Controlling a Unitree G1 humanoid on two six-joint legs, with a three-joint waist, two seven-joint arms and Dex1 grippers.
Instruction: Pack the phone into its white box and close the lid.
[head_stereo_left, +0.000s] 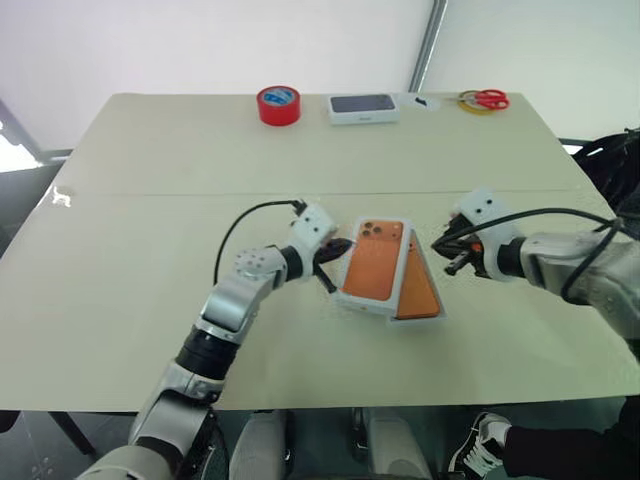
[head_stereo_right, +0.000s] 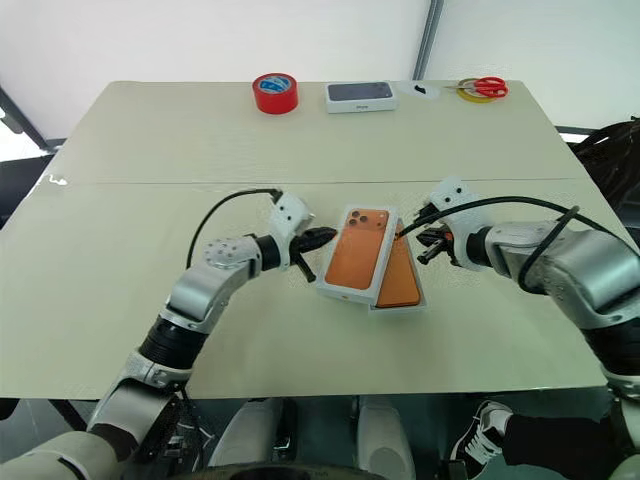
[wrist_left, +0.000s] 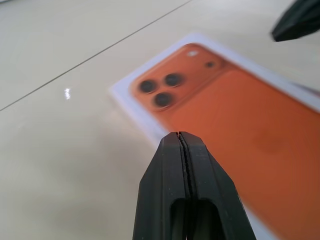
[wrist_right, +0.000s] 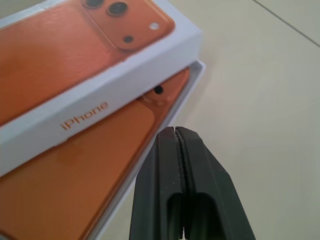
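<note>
The phone (wrist_right: 65, 185) lies face down in the white box (wrist_right: 197, 70), mid-table, with its camera end toward the far side. The lid (head_stereo_left: 375, 262) rests on top of it, printed face up, but crooked: it rides over the box's left part and is skewed, so a strip of the phone and the box's right wall stay uncovered. Lid and box both run roughly from near to far, their long axes at a slight angle to each other.

The left gripper (head_stereo_left: 335, 252) sits just beside the lid's left long edge, its fingers pinched together on nothing, pointing across at the lid. The right gripper (head_stereo_left: 452, 250) hangs near the box's right side, a little apart from it, likewise clenched and empty. The lid lies between the two.

I'd say the closing now turns on squaring the lid: it needs nudging rightward and twisting into line with the box, and the left gripper, being the closer, looks best placed to push.
</note>
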